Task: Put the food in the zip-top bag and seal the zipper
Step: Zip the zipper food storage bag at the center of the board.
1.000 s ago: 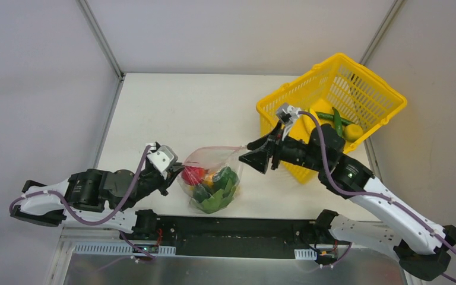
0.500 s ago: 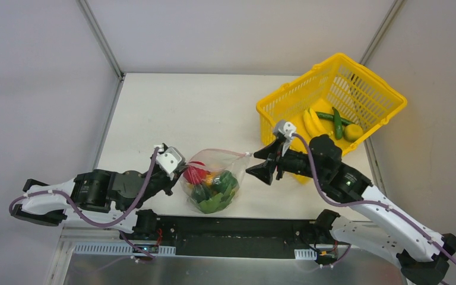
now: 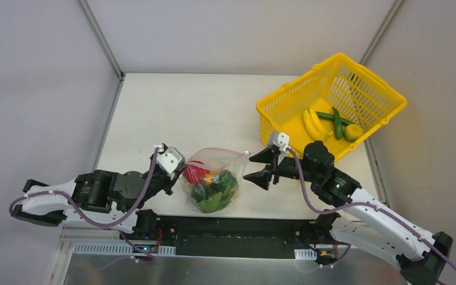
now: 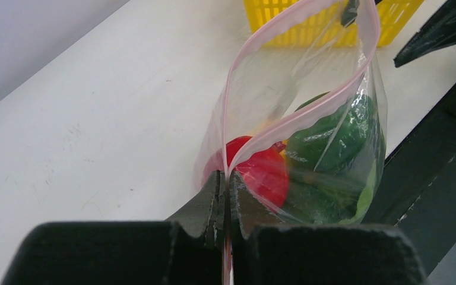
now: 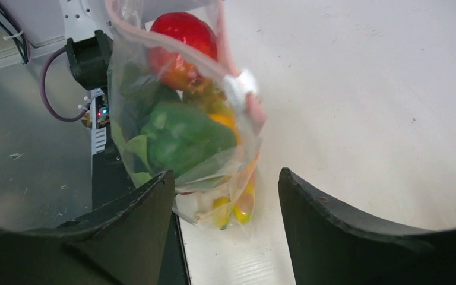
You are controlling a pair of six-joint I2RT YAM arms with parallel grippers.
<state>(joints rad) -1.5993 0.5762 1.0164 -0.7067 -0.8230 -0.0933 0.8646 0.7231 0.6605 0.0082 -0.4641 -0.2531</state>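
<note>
Zip-top bag [image 3: 212,189] hangs upright near the front edge of the table [image 3: 184,107], between my two arms. It is thin, clear, crinkly film, bulging around a glossy red tomato [image 4: 264,172] and a green bell pepper [image 5: 184,136]. Its zipper [image 4: 309,113], a narrow pink strip, gapes in a loop, so the mouth is not sealed.

The strip's long axis runs from my left side across to my right. My left pincer [image 4: 225,181] is pressed together on the strip's left end, pinching both layers. My right pincer [image 3: 254,167] is spread wide and empty, just beside the bag's right end and not touching it. A small white tab [image 5: 240,83] on the strip faces straight into its gap. I judge that end is what the right pincer must take, closing across the strip and not along it. The film is slippery and will fold if pushed.

Well apart to the right, the yellow mesh basket [image 3: 273,113] holds a smooth banana bunch [image 3: 313,123] and slim green pods [image 3: 335,122], nearer my right arm.
</note>
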